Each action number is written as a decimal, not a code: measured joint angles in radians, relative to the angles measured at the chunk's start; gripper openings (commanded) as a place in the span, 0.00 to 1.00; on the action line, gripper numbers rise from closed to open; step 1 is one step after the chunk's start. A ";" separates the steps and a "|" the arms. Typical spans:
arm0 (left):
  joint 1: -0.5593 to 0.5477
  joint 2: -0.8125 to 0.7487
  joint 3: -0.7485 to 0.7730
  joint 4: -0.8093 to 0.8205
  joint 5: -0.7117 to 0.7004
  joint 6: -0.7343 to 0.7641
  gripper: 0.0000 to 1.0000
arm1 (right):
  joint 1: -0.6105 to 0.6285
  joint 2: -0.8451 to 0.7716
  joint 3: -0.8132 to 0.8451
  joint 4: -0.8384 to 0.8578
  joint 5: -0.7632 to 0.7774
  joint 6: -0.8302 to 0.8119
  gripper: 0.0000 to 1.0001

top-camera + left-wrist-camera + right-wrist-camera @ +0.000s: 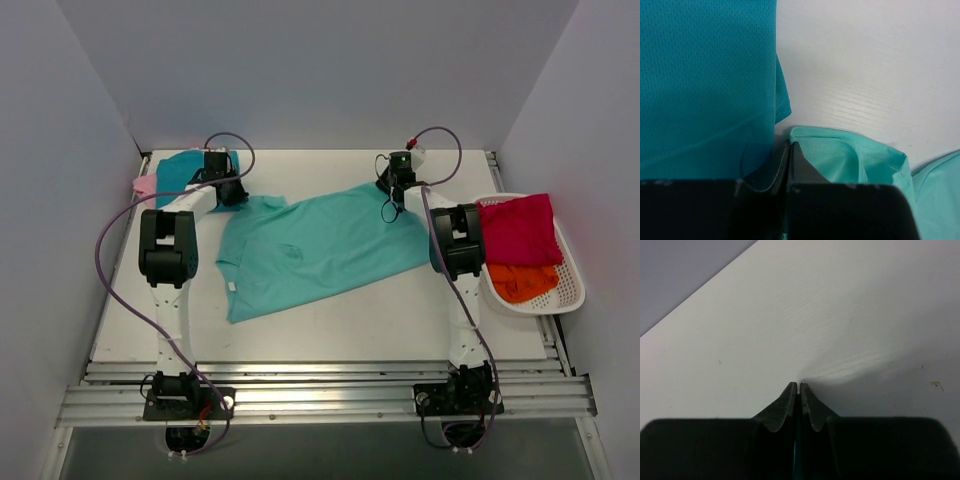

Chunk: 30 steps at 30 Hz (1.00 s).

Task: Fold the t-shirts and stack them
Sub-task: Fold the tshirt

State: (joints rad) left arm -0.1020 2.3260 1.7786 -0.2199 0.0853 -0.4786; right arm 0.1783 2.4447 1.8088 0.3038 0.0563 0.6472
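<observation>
The right gripper [798,386] has its two fingers nearly together with a small gap. Low between them only a very thin aqua line shows, so it holds cloth, but the cloth itself is hidden under the fingers in the wrist view. From above, this gripper sits on the far right corner of the mint t-shirt [320,250].

The left gripper [790,145] is closed. The hem of the mint t-shirt rises to its tips and goes in behind the right finger, so it is pinched there. How much cloth is inside, I cannot tell. The teal t-shirt [705,75] lies just to the left of this gripper and is cut off by the picture edge. Further to the left, a pink t-shirt [146,185] shows only a small corner from under the teal one.

The mint t-shirt lies spread between the two grippers and stretches back toward the arm bases.

Outward from the right gripper stands a white basket [572,285] with a crimson t-shirt [520,228] and, nearer the bases, an orange t-shirt [522,282], both crumpled and partly covered.

The table [330,330] is white and matt with a fine grain. Plain pale grey walls [300,70] close it on three sides. Metal rails [320,385] run behind the arms.
</observation>
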 measured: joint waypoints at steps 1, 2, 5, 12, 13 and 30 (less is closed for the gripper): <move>0.000 0.000 0.000 0.000 0.000 0.000 0.02 | 0.000 0.006 0.000 -0.003 0.001 0.004 0.00; 0.001 0.000 0.000 0.000 0.001 0.000 0.02 | -0.001 0.007 0.001 0.001 0.001 0.005 0.00; 0.002 0.000 -0.001 0.005 0.002 0.000 0.02 | -0.002 0.007 0.001 -0.002 0.003 0.005 0.00; 0.007 0.000 -0.002 0.006 0.002 0.000 0.02 | -0.005 0.007 0.000 -0.002 0.009 0.003 0.00; 0.007 0.000 -0.002 0.006 0.002 0.000 0.02 | -0.006 0.006 0.000 -0.002 0.009 0.003 0.00; 0.007 -0.072 -0.002 -0.003 -0.017 0.001 0.02 | -0.027 -0.117 -0.073 -0.043 0.036 -0.023 0.00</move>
State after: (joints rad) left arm -0.0952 2.2536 1.7767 -0.2230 0.0685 -0.4778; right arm 0.1509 2.3280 1.7359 0.2607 0.0925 0.6247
